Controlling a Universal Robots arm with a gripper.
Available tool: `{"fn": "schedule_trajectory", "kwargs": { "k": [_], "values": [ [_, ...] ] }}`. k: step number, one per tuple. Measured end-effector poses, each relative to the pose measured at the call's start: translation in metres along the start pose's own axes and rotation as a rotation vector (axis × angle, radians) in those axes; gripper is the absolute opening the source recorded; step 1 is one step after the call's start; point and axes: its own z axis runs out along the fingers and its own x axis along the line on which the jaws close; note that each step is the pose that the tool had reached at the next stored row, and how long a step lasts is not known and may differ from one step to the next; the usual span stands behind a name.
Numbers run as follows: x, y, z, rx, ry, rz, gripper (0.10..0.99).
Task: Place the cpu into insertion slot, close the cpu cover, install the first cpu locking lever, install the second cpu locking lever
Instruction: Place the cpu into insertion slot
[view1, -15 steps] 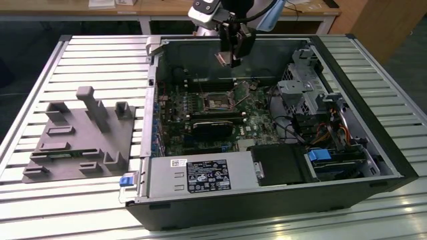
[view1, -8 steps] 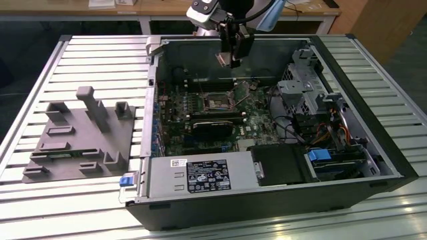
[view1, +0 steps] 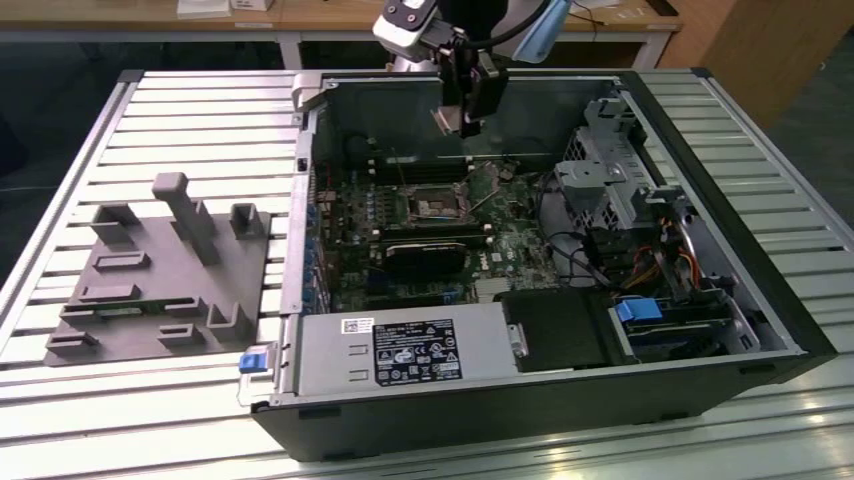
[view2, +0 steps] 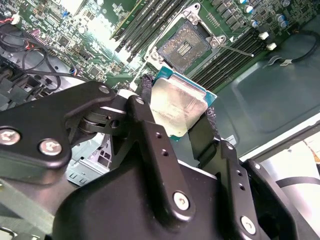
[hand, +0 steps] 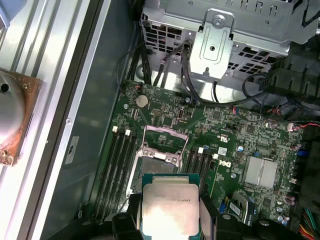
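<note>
cpu (view2: 177, 106) gripped in claw (view2: 176, 111), held clear of insertion slot (view2: 185, 44)

Open computer case (view1: 534, 420) lies on a slatted table (view1: 200, 110), a parts fixture (view1: 160, 270) just beside it on the exterior view's left. Over the case's far end hangs the gripper (view1: 457, 120), the cpu (view2: 177, 107) clamped between its fingers, above the insertion slot (view2: 186, 46) on the motherboard (view2: 75, 30) inside.

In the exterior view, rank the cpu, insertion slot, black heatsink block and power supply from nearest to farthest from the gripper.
1. cpu, held in the gripper.
2. insertion slot, on the board below.
3. black heatsink block, next toward the camera.
4. power supply, along the case's near wall.
</note>
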Motion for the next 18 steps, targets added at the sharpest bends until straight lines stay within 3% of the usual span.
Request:
{"fn": "schedule_trajectory", "kwargs": {
  "k": [5, 12, 18],
  "values": [
    [0.0, -0.0001, 0.0007, 0.0, -0.0037, 0.018, 0.545],
    [-0.0001, -0.0002, 0.0019, -0.002, -0.0126, 0.116, 0.545],
    [-0.0001, -0.0004, 0.0037, -0.002, -0.0134, 0.124, 0.545]
  ]
}}
